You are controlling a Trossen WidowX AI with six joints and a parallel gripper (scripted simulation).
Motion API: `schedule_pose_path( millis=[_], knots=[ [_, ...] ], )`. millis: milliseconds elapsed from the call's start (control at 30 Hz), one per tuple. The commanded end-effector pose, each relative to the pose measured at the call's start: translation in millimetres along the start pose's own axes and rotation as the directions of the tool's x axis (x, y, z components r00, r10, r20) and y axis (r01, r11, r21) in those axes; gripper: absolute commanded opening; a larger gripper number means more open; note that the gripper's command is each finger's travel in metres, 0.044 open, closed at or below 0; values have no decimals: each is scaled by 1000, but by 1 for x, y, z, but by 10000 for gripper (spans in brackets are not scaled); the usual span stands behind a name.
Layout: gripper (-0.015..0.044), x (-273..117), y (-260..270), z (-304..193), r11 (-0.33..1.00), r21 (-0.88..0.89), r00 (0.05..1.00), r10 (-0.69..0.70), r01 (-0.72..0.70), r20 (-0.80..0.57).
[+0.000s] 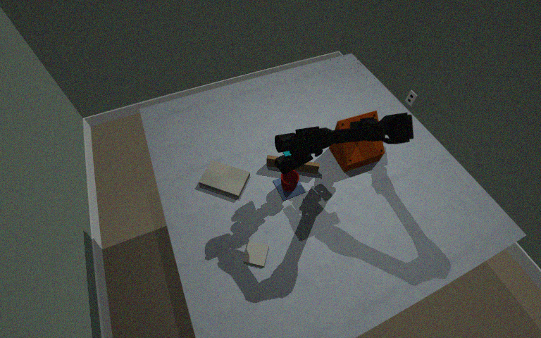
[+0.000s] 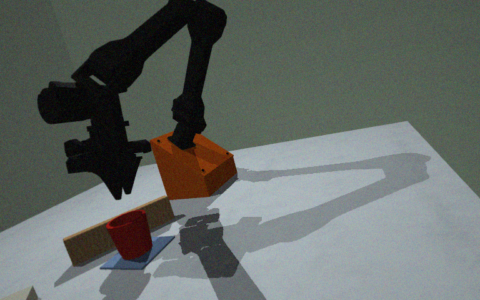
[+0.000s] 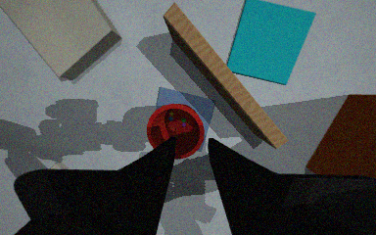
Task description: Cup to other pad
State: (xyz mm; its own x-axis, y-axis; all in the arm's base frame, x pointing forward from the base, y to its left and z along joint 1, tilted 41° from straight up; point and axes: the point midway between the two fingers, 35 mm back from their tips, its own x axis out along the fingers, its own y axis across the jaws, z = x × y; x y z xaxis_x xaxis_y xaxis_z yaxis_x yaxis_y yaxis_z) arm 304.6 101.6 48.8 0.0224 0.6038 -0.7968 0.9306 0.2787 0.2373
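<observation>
The red cup [image 1: 289,182] [image 2: 130,239] [image 3: 175,134] stands upright on the blue pad [image 1: 296,193] [image 2: 160,244] [image 3: 166,97]. Several small marbles [image 3: 183,121] show inside it. The teal pad [image 3: 271,41] [image 1: 287,153] lies on the other side of a low wooden wall and is mostly hidden by the arm in the top view. My gripper [image 2: 123,195] [image 3: 192,142] points down above the cup, partly open with a narrow, empty gap. In the wrist view the left fingertip overlaps the cup's rim, and the gap lies to the right of the cup's middle.
The wooden wall [image 1: 311,166] [image 2: 159,214] [image 3: 225,73] stands close beside the blue pad, between the two pads. A large beige block [image 1: 225,179] [image 3: 54,34] and a smaller beige block [image 1: 257,254] lie on the table. The arm's orange base [image 1: 358,157] [image 2: 187,177] [image 3: 348,142] stands behind.
</observation>
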Motion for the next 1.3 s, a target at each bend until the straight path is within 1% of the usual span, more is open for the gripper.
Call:
schedule_pose_path(
  millis=[0, 300, 1267],
  knots=[
    [148, 10, -9, -7, 977, 191, 993, -76, 93, -95],
    [148, 13, -9, -7, 977, 191, 993, -76, 93, -95],
    [148, 59, -11, -13, 977, 191, 993, -76, 93, -95]
  ],
)
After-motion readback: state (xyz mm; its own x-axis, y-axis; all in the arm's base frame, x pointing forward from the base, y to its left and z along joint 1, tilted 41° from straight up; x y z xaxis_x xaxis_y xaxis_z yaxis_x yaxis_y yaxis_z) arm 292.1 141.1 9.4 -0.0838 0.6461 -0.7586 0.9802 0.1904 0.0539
